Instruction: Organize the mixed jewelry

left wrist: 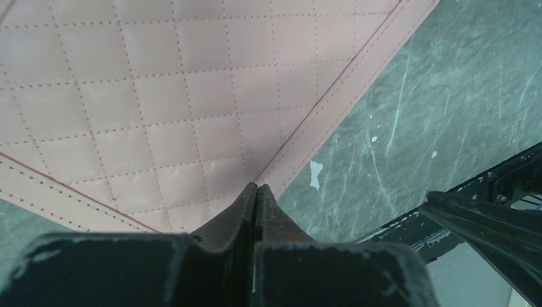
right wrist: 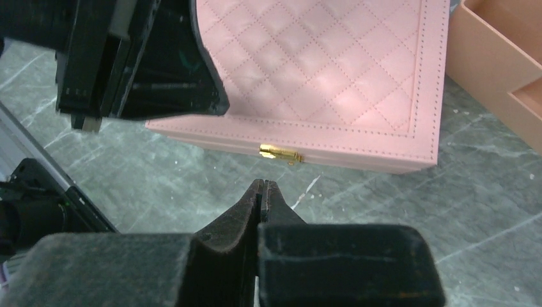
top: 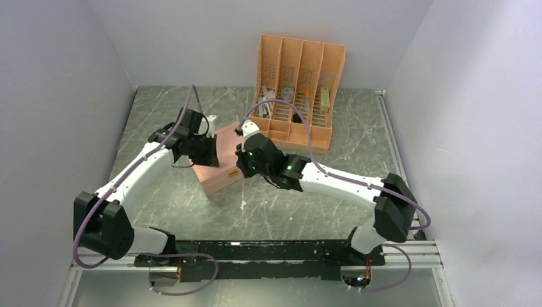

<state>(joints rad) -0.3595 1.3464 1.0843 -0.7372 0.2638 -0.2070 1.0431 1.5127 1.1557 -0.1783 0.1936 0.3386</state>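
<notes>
While both pairs of jaws sit pinched shut and empty, we see the left gripper over the closed pink jewelry box and the right gripper just below its gold clasp at frame centre; the mixed jewelry is out of sight.

A pink quilted box lies closed on the grey-green marbled worktop, just ahead of the right hand. A small gold clasp on its front wall faces that hand. One corner of the stitched lid lies right at the tips of the left hand. Ahead and to the right of the right hand, just beside the box, stands an orange slotted organizer holding grey and dark oddments. White flecks mark the worktop near the left hand.
</notes>
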